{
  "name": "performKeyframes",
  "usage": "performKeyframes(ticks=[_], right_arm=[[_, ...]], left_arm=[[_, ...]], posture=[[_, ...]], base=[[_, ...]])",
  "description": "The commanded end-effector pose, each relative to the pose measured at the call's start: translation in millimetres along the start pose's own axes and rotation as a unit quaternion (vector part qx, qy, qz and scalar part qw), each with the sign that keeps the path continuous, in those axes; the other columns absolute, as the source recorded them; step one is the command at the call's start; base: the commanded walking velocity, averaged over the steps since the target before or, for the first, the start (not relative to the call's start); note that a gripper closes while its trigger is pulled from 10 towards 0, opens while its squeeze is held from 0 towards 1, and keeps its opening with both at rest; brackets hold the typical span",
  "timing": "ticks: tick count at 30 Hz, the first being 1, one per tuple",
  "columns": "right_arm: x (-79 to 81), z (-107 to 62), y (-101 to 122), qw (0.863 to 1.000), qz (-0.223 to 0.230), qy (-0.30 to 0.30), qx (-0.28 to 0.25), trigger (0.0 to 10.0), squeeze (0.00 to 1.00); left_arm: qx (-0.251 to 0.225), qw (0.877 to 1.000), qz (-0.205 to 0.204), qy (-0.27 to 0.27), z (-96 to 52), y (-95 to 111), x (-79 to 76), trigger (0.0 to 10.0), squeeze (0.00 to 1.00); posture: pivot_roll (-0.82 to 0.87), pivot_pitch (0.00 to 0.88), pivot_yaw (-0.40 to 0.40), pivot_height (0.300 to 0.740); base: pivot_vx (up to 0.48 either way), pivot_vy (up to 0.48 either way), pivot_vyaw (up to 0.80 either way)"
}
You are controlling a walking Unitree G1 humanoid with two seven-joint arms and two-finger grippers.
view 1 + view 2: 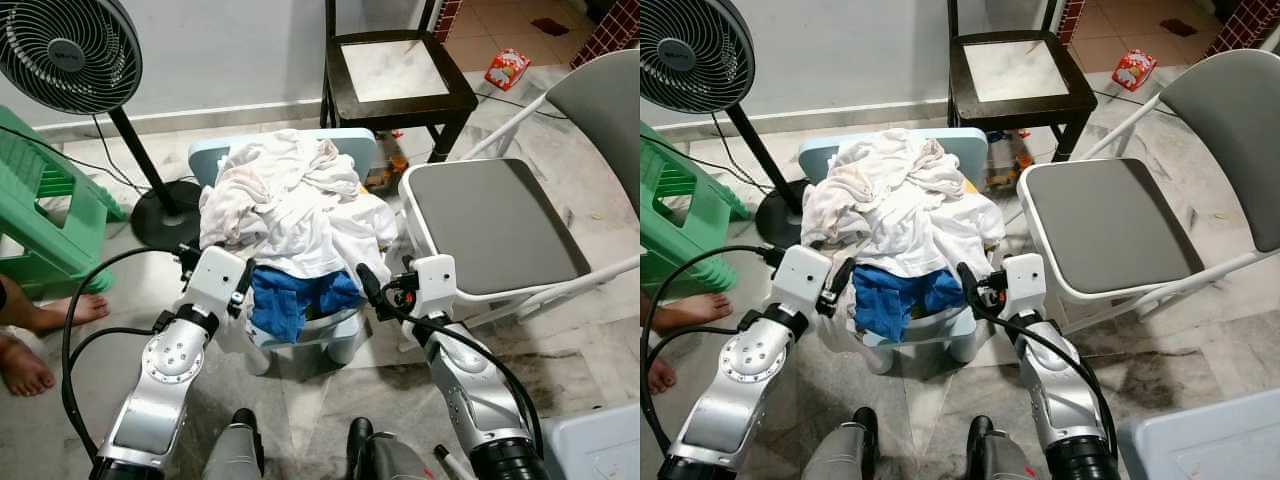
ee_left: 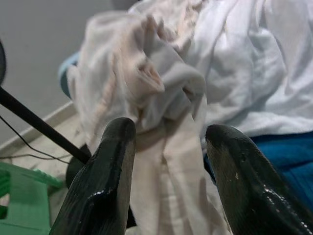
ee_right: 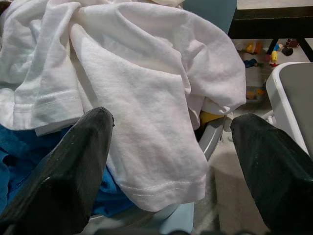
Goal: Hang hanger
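A heap of white clothes point(image 1: 290, 200) lies on a small light-blue chair point(image 1: 345, 338), with a blue garment point(image 1: 290, 300) hanging out at the front. I see no hanger. My left gripper point(image 1: 243, 284) is at the heap's front left, open; in the left wrist view its fingers point(image 2: 107, 171) stand apart just short of a cream-white fold point(image 2: 161, 88). My right gripper point(image 1: 367, 284) is at the heap's front right, open wide, with a white shirt point(image 3: 146, 98) ahead of its fingers point(image 3: 73, 171).
A standing fan point(image 1: 70, 45) and a green plastic stool point(image 1: 40, 210) are on the left. A dark wooden chair point(image 1: 395, 70) stands behind, and a white folding chair point(image 1: 495, 225) close on the right. A person's bare feet point(image 1: 30, 340) rest at the left edge. Small toys point(image 1: 380, 175) lie on the floor.
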State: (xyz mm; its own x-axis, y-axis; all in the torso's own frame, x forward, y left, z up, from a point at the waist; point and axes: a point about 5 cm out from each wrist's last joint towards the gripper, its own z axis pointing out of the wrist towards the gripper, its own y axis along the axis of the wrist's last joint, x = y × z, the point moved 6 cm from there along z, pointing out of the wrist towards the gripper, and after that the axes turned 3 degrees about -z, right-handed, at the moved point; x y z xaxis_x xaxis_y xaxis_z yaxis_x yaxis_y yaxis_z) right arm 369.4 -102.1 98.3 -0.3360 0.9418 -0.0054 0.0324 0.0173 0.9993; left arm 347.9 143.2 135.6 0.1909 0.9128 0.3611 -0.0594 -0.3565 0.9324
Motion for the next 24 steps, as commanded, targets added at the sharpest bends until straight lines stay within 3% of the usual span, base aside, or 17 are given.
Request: performKeyframes(ticks=[1,5,19,20,21,22,23,24], right_arm=[[-4.0,-4.6,-10,1.0,0.004,-0.007,0.014,10.0,0.0],[-3.5,-5.0,-11,1.0,0.005,-0.007,0.016,10.0,0.0],[-4.5,-3.8,-10,1.0,0.004,-0.007,0.015,10.0,0.0],[-4.7,-3.9,-10,1.0,0.003,-0.007,0.015,10.0,0.0],[-4.8,-4.0,-10,1.0,0.003,-0.007,0.015,10.0,0.0],[-4.9,-4.3,-10,1.0,0.003,-0.008,0.015,10.0,0.0],[-4.9,-4.3,-10,1.0,0.003,-0.008,0.015,10.0,0.0],[-4.9,-4.6,-10,1.0,0.003,-0.008,0.016,10.0,0.0]], left_arm=[[0.002,1.0,0.011,0.008,-4.9,-1,0.9,10.0,1.0],[0.009,0.997,0.046,0.057,-10.1,-8,17.7,10.0,1.0],[0.025,0.994,0.063,0.089,-4.5,-26,30.7,10.0,1.0],[0.026,0.993,0.067,0.092,-3.6,-28,32.4,10.0,0.62],[0.026,0.993,0.069,0.093,-3.2,-28,33.2,10.0,0.62],[0.026,0.992,0.071,0.097,-2.0,-29,35.2,10.0,0.28],[0.026,0.992,0.071,0.097,-2.0,-29,35.2,10.0,0.28],[0.023,0.992,0.074,0.101,-0.6,-28,37.3,10.0,0.19]], posture=[[0.25,0.325,-0.026,0.74],[0.25,0.326,-0.027,0.74],[0.24,0.326,-0.033,0.74],[0.23,0.326,-0.033,0.74],[0.23,0.326,-0.033,0.74],[0.23,0.326,-0.033,0.74],[0.23,0.326,-0.033,0.74],[0.23,0.327,-0.033,0.74]], base=[[0.0,0.0,0.0],[0.0,0.0,0.0],[0.0,0.0,0.0],[0.0,0.0,0.0],[0.0,0.0,0.0],[0.0,0.0,0.0],[0.0,0.0,0.0],[0.0,0.0,0.0]])
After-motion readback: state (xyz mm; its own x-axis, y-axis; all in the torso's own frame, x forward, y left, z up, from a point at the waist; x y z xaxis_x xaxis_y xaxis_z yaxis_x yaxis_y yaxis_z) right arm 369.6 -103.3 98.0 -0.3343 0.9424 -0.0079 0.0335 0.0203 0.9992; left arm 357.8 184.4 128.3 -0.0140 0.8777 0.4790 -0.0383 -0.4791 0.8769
